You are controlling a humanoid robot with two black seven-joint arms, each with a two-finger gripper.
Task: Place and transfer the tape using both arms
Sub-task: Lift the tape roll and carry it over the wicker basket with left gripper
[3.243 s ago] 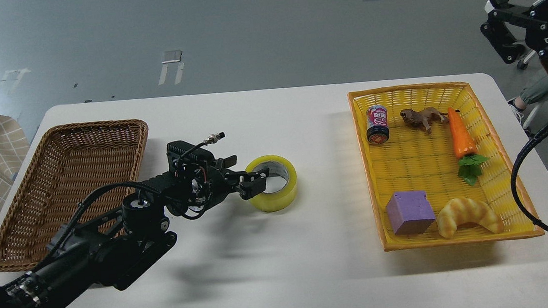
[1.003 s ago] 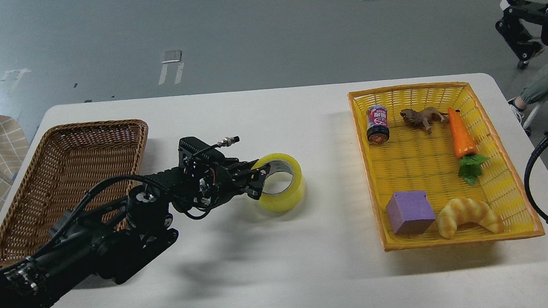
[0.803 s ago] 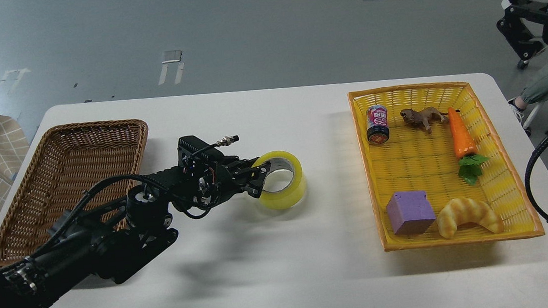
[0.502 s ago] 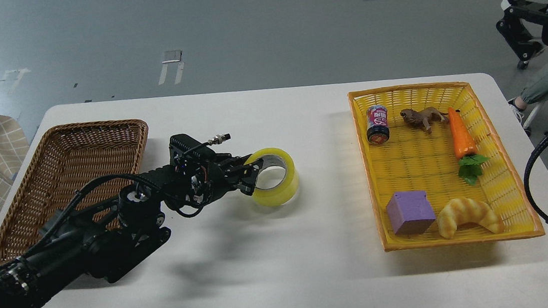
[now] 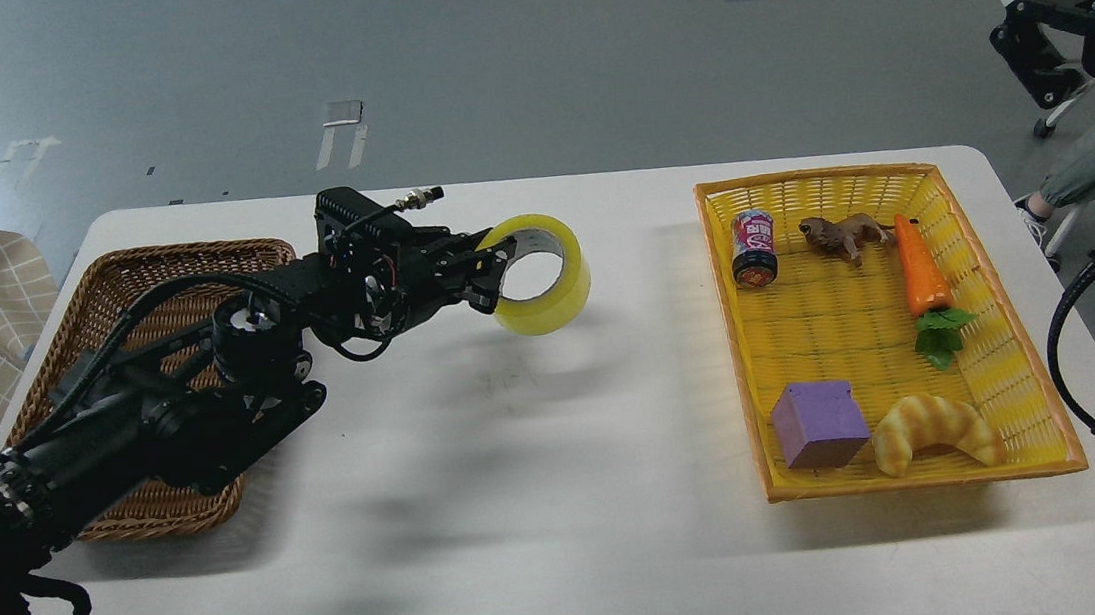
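Observation:
The tape (image 5: 546, 293), a wide translucent yellow roll with a grey-white core, hangs in the air above the white table (image 5: 547, 508), tilted with its hole facing me. My left gripper (image 5: 494, 274) is shut on the roll's left wall, one finger inside the hole and one outside. The left arm reaches in from the lower left over the wicker basket. My right gripper (image 5: 1047, 18) is raised off the table at the far upper right, beyond the yellow basket, its fingers spread apart and empty.
A brown wicker basket (image 5: 104, 290) lies at the left, partly under my left arm. A yellow plastic basket (image 5: 1036, 371) at the right holds a can (image 5: 755, 247), a toy animal (image 5: 842, 234), a carrot (image 5: 923, 276), a purple block (image 5: 820, 422) and a croissant toy (image 5: 936, 431).
My left gripper closed on the tape and lifted it off the table, moving it up and slightly back-left. The right gripper stayed raised at the far right, shifting a little outward.

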